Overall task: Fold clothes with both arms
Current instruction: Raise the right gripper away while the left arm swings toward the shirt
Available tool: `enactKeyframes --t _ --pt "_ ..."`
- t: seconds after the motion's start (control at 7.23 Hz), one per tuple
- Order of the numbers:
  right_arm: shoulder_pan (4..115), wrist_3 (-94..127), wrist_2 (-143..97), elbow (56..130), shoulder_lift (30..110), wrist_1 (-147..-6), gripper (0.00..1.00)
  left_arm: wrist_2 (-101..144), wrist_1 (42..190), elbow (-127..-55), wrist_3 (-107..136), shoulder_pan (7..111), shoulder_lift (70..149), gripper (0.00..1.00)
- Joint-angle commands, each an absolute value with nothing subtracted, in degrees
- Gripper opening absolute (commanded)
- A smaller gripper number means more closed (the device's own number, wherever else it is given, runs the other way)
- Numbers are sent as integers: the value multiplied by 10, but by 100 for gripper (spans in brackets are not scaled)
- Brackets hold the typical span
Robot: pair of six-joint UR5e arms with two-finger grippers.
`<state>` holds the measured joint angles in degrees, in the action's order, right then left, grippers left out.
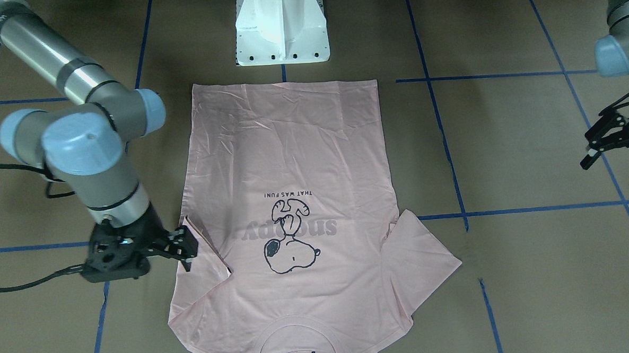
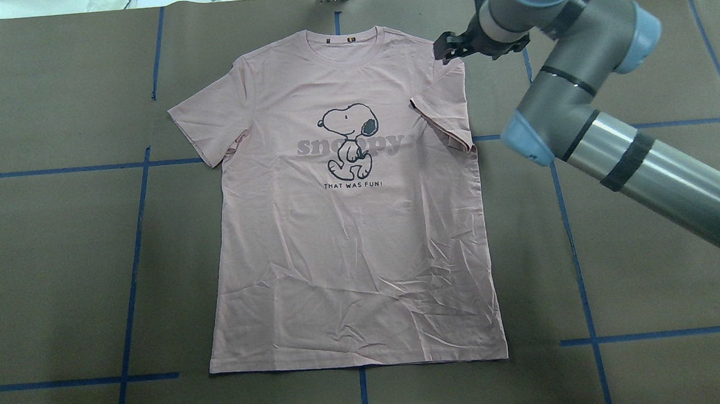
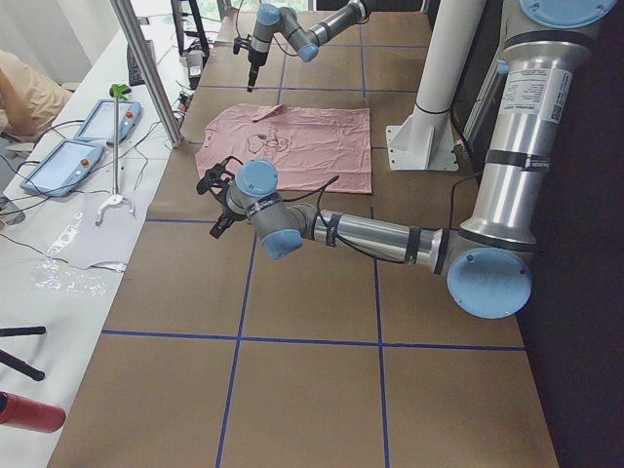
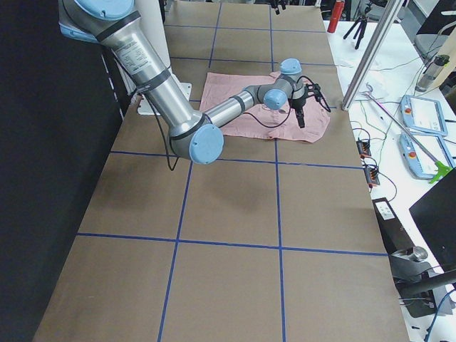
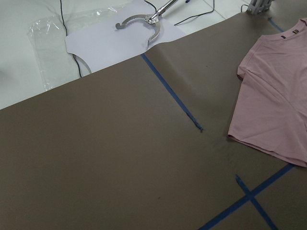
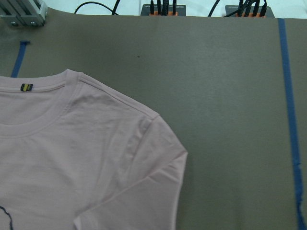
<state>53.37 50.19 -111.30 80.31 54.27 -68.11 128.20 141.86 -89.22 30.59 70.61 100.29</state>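
Work had only just begun, judging by how things lay. In the front view the pink T-shirt lay flat on the brown table, picture side up, with its neck away from the white stand. One sleeve was turned in over the body. The right gripper hung just beside that sleeve. Its jaws were wide apart, and no cloth seemed to be in them. The other sleeve lay spread out. The left gripper was well away from the shirt, with its jaws wide apart and empty.

From above, the shirt sat in the middle of the table among blue tape lines. The right gripper was by the shoulder, at the shirt's edge. Only the tip of the left gripper showed at the picture's side.

In the side views the shirt looked small, with the right gripper close over it and the left one off to the side. A person's sleeve showed at one edge.

The left wrist camera saw bare table and the flat sleeve. The right wrist camera saw the neck, the shoulder and the turned-in sleeve, with no fingers in the picture.

So one sleeve looked done. The other sleeve and the folds of the body were left to do.
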Motion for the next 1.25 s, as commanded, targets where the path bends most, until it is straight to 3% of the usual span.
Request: enactKeyframes --t 0.0,0.28,0.55,1.11 --pt "625 359 -1211 858 639 -676 100 1177 1413 -875 434 601 1054 86" --pt "668 278 -1239 894 712 -674 100 1068 1414 -803 534 523 1119 77" --pt "668 278 -1235 911 733 -673 100 1003 1420 -711 546 484 1179 71" --pt "668 278 -1233 911 733 -673 100 992 1420 -671 544 483 1196 60"
